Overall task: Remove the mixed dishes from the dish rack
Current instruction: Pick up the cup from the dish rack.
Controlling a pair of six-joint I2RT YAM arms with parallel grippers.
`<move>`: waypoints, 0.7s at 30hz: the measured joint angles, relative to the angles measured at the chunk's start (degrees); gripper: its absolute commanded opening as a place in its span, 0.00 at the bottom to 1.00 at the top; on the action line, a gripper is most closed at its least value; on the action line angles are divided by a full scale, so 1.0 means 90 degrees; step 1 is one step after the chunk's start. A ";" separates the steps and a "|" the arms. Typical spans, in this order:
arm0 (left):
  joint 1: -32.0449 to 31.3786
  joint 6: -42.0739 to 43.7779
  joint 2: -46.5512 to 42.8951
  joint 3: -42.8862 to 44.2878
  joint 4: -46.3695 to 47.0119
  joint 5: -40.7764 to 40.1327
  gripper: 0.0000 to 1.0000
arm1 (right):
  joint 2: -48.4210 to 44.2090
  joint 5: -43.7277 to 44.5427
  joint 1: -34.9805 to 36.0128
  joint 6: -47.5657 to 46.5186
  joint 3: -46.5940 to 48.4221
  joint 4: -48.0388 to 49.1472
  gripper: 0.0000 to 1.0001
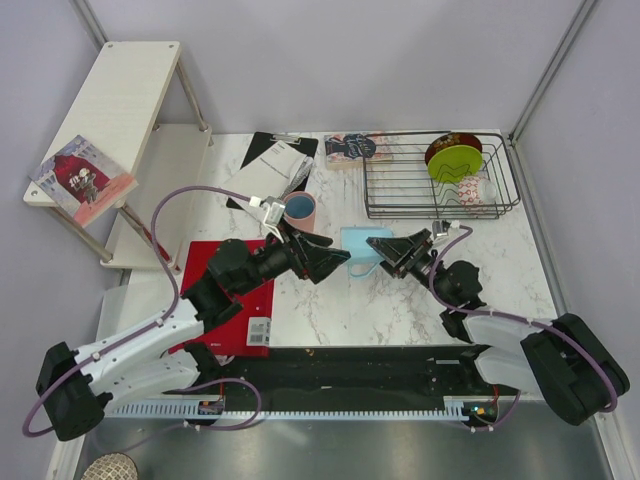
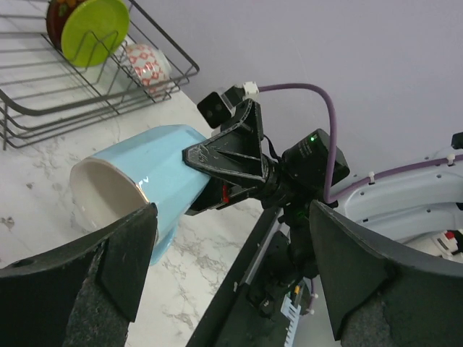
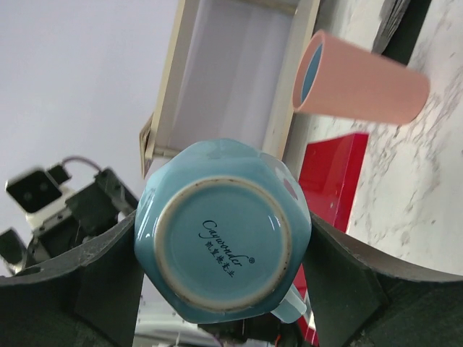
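The white marbled desk (image 1: pixel 400 310) carries the black wire dish rack (image 1: pixel 400 185) at its far right corner. Just left of the rack lies a small illustrated book (image 1: pixel 352 148), and further left a black clipboard (image 1: pixel 268 165). The pink cup (image 1: pixel 299 210) stands upright on the near side of the clipboard, and a flat red board (image 1: pixel 198 255) lies well left of the rack and nearer.

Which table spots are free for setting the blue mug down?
Bare marble in front of the mug, toward the near edge; also the right side between rack and right arm. Crowded: pink cup, clipboard and left gripper, upper left.
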 measured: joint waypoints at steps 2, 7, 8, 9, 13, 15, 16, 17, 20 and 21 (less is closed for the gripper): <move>0.0005 -0.0075 0.0294 0.0010 0.0124 0.0175 0.89 | -0.0092 -0.0058 0.0189 -0.0029 -0.0078 0.0032 0.00; 0.0012 -0.0189 0.0668 0.0012 0.0221 0.0330 0.88 | -0.0306 -0.0068 0.0287 -0.0097 -0.0102 0.0136 0.00; 0.0015 -0.0197 0.0678 0.0012 0.0231 0.0330 0.88 | -0.0330 -0.0068 0.0289 -0.0104 -0.0102 0.0141 0.00; 0.0015 -0.0209 0.0678 0.0012 0.0243 0.0330 0.87 | -0.0376 -0.0066 0.0291 -0.0112 -0.0102 0.0146 0.00; 0.0017 -0.0265 0.0678 0.0010 0.0369 0.0340 0.78 | -0.0440 -0.0068 0.0372 -0.0117 -0.0102 0.0236 0.00; 0.0019 -0.0333 0.0690 0.0007 0.0461 0.0413 0.68 | -0.0435 -0.0066 0.0454 -0.0121 -0.0100 0.0270 0.00; 0.0019 -0.0359 0.0709 0.0000 0.0544 0.0464 0.64 | -0.0420 -0.0063 0.0515 -0.0121 -0.0100 0.0282 0.00; 0.0027 -0.0396 0.0738 -0.0019 0.0566 0.0486 0.59 | -0.0403 -0.0032 0.0578 -0.0109 -0.0100 0.0338 0.00; 0.0053 -0.0517 0.0896 -0.0068 0.0665 0.0593 0.46 | -0.0338 0.0015 0.0716 -0.0104 -0.0097 0.0444 0.00; 0.0061 -0.0556 0.0954 -0.0092 0.0685 0.0619 0.45 | -0.0311 0.0034 0.0755 -0.0109 -0.0097 0.0469 0.00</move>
